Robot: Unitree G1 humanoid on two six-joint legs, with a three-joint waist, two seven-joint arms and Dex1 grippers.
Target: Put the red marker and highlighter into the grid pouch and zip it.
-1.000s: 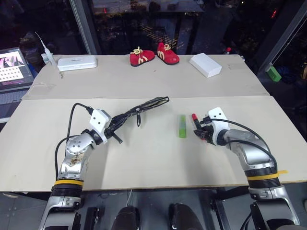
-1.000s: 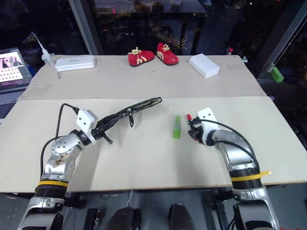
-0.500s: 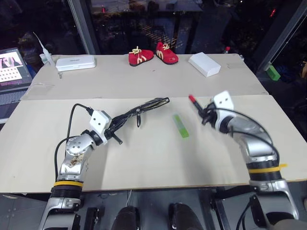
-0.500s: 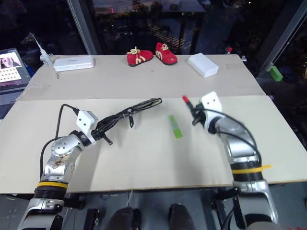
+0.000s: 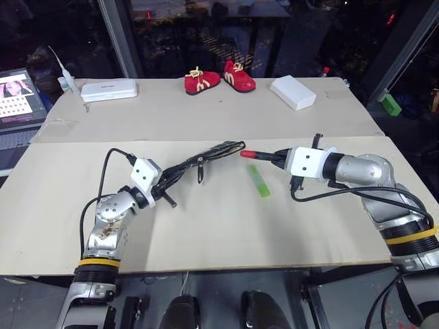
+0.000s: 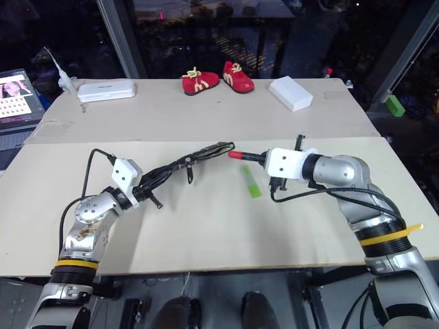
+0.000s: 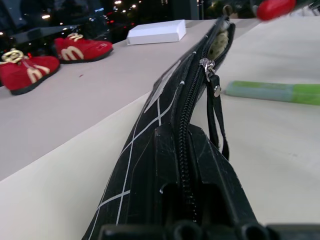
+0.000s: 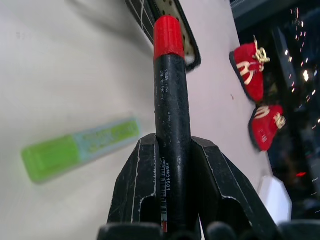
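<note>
I am clamping my right fingers (image 8: 167,200) around the light, stiff, slippery marker (image 8: 170,125) mid-barrel, its red cap nearing the floppy pouch (image 5: 206,156) that my clenched left fingers (image 7: 195,200) are pinching.

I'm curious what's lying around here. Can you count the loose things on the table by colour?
Red: 3, two shoes and the red marker
Green: 1, the highlighter
Black: 1, the grid pouch
White: 2, boxes
Total: 7

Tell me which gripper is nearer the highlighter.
Right. The right gripper, holding the red marker, hangs just above and beside the highlighter. The left gripper is farther off across the table, shut on the end of the grid pouch.
</note>
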